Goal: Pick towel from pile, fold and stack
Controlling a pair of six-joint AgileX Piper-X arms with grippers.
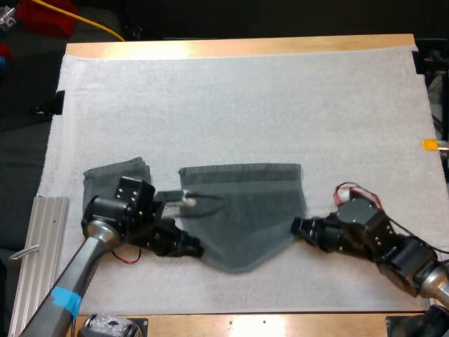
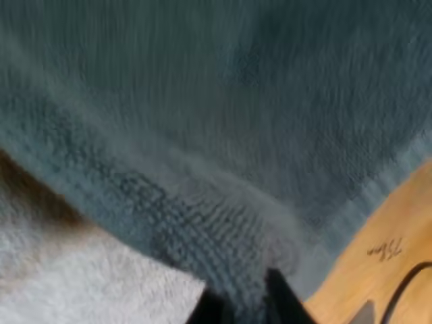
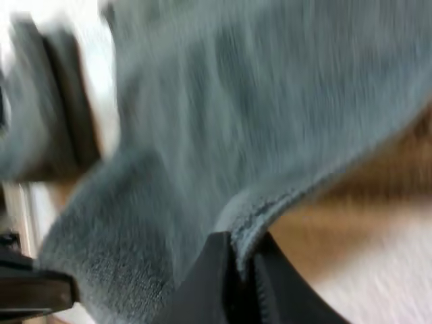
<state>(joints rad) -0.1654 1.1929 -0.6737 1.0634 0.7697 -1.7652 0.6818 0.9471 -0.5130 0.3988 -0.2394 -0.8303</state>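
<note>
A dark grey-green towel (image 1: 242, 210) lies spread in the middle of the white mat (image 1: 245, 105), its near edge lifted at both ends and sagging between them. My left gripper (image 1: 191, 246) pinches the towel's near left corner; in the left wrist view its fingers (image 2: 280, 300) press on the towel's hem (image 2: 202, 223). My right gripper (image 1: 297, 226) holds the near right corner, and its fingers (image 3: 223, 283) clamp the towel's edge (image 3: 256, 212) in the right wrist view. A folded stack (image 1: 116, 182) of the same towels sits to the left.
A ribbed metal plate (image 1: 42, 246) lies at the mat's left edge beside my left arm. The far half of the mat is bare. Bare wood runs along the table's near edge (image 1: 266, 324).
</note>
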